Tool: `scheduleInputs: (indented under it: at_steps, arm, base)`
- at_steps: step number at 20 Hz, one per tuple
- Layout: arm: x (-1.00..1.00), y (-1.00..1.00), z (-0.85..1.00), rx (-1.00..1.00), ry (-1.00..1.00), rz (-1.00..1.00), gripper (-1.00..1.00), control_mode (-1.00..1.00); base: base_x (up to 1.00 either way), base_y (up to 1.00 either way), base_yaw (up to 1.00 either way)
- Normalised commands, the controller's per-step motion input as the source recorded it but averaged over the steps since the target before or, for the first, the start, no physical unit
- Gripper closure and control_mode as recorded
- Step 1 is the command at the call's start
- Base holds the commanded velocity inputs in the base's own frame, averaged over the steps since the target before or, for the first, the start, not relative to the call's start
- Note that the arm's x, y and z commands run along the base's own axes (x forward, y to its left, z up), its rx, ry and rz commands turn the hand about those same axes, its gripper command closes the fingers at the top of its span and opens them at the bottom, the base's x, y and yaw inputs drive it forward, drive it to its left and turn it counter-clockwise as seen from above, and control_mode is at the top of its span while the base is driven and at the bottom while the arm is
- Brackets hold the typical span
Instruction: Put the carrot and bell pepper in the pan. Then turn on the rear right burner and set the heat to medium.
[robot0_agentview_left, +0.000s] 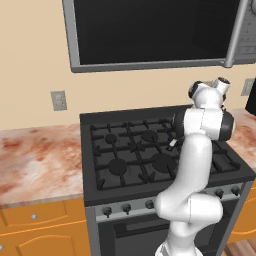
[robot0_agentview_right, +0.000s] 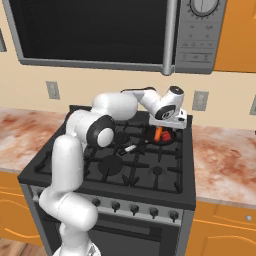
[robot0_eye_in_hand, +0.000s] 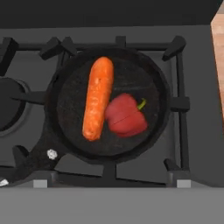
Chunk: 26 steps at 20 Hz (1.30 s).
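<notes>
Black cast iron lies directly beneath our pincer (robot0_agentview_right: 167, 121): the pan (robot0_eye_in_hand: 65, 100) sits on the grate bars of the stove (robot0_agentview_left: 100, 190), straight below the hand camera. The pincer hovers over it with nothing between its jaws, and we cannot see the jaws themselves well enough in the base views to judge their spread, so we leave that as untold.

Inside the pan, under the pincer, the carrot (robot0_eye_in_hand: 98, 98) lies lengthwise, and the bell pepper (robot0_eye_in_hand: 124, 116) rests just beside it, touching its side (a small green stem pokes out at the pepper's far edge). Both sit on the pan's floor, the carrot on the hand view's left half, the pepper towards the middle-right.

From the right base view we see the orange of the carrot and the red of the bell pepper just below the pincer, at the back right of the cooktop. The pan's handle (robot0_eye_in_hand: 26, 164) runs away from the pincer towards the lower left of the hand view; its pale end (robot0_agentview_right: 129, 148) shows in the right base view, pointing towards the middle of the stove.

The rear right burner itself is hidden under the pan. The control knobs (robot0_agentview_right: 134, 208) line the stove's front, well apart from the pincer.
</notes>
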Motion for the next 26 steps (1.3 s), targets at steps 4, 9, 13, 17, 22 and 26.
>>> scheduleInputs:
  at_steps: [4,9,13,17,22,26]
  arm:
    - [-0.93,0.00,0.23,0.00,-0.12,0.10,-1.00,-1.00]
    - [-0.86,0.01,0.10,0.00,-0.03,0.04,-1.00,-1.00]
    - [-0.61,0.01,0.06,0.00,0.01,0.00,-1.00,-1.00]
    - [-0.49,0.06,0.02,0.01,0.12,0.00,-1.00,-1.00]
    - [-0.53,0.11,0.00,0.02,0.20,-0.02,-1.00,-1.00]
    - [-0.64,0.03,0.00,0.04,0.17,-0.05,-1.00,-1.00]
  base:
    - [0.00,0.00,0.00]
    - [0.00,0.00,0.00]
    - [0.00,0.00,0.00]
    - [0.00,0.00,0.00]
    - [0.00,0.00,0.00]
    - [0.00,0.00,0.00]
